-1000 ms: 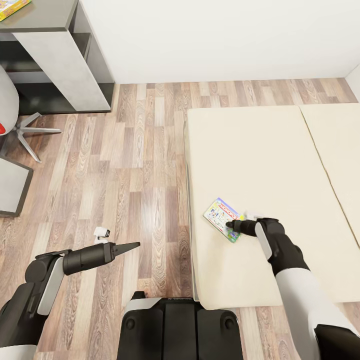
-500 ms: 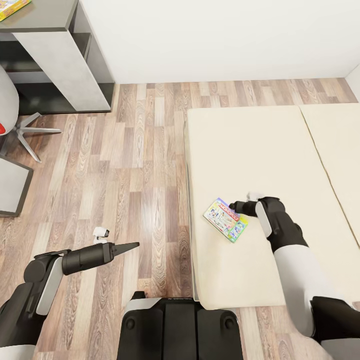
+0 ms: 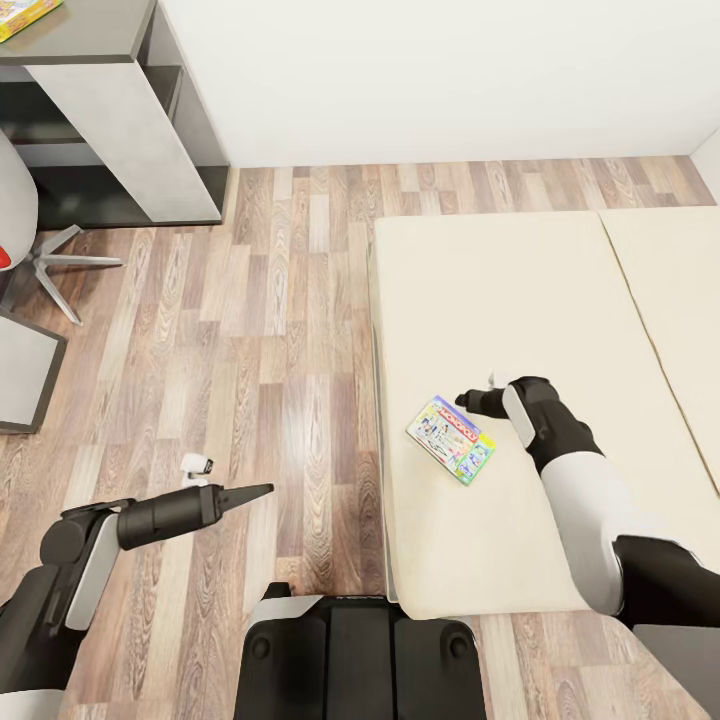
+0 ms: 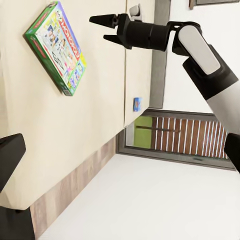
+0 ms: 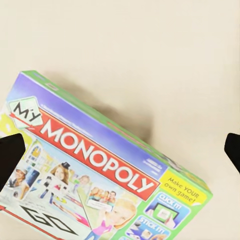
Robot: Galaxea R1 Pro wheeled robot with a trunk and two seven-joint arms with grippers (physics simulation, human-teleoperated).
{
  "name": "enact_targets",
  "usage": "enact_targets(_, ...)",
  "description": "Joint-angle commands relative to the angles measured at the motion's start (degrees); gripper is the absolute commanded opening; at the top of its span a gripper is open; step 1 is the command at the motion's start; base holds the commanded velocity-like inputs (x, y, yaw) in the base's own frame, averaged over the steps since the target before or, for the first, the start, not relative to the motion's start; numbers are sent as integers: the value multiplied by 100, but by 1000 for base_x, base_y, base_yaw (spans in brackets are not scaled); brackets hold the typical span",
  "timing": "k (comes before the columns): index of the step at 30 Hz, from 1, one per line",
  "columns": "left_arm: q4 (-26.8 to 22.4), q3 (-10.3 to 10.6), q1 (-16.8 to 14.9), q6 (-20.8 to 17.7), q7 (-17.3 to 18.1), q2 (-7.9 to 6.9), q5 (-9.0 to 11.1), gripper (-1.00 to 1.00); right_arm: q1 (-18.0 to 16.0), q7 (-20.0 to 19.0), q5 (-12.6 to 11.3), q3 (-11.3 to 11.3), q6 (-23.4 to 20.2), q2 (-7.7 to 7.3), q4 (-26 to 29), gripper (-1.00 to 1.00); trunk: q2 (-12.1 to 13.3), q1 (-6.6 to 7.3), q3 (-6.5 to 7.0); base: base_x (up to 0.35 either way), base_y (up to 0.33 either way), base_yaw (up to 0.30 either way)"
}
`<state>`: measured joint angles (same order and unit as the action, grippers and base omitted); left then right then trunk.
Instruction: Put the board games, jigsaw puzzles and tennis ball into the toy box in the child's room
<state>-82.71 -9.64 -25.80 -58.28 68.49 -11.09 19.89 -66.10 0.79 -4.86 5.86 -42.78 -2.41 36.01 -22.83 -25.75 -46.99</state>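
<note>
I count two board games in sight. The first, a "My MONOPOLY" box (image 3: 451,439), lies flat on the bed (image 3: 520,300) near its floor-side edge; in the right wrist view the box (image 5: 105,185) sits on bare beige mattress. The second, a small blue box (image 4: 136,104), is visible in the left wrist view, far along the bed beyond the right arm. One more printed item (image 3: 25,14) lies on the desk (image 3: 90,30) at the upper left of the head view; I cannot tell what it is.

There are two grippers. The right gripper (image 3: 470,402) hangs just beside the far corner of the Monopoly box, its fingers spread apart and holding nothing; the left wrist view shows the two tips (image 4: 102,21) clearly separated. The left gripper (image 3: 255,491) points over the wooden floor (image 3: 270,330); it is open.

Compared with one second ago, the right gripper has moved from the box's near corner to its far corner, clear of the box. The box has not moved. The left arm has shifted slightly to the left.
</note>
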Motion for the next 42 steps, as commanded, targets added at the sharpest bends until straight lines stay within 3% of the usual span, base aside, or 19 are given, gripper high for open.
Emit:
enact_targets(1, -1, -20, -2, -35, 11, -2, 9, 100, -3, 7, -42, 6, -21, 1, -1, 100, -9, -3, -6, 0, 0, 0)
enact_targets(7, 0, -275, 4, -41, 48, -53, 25, 100, 9, 1, -41, -42, -12, 26, -24, 100, -9, -3, -6, 0, 0, 0)
enact_targets(11, 0, -356, 4, -43, 65, -125, 48, 100, 10, 8, -47, -289, -5, 14, -31, 100, -9, -3, -9, 0, 0, 0)
enact_targets(16, 0, -371, 4, -43, 68, -154, 42, 100, 10, 9, -50, -423, -2, 6, -33, 100, -9, -3, -36, 0, 0, 0)
enact_targets(42, 0, -372, 4, -43, 59, -156, 16, 100, 27, -17, -50, -437, 226, 4, -51, 100, -9, -3, -275, 0, 0, 0)
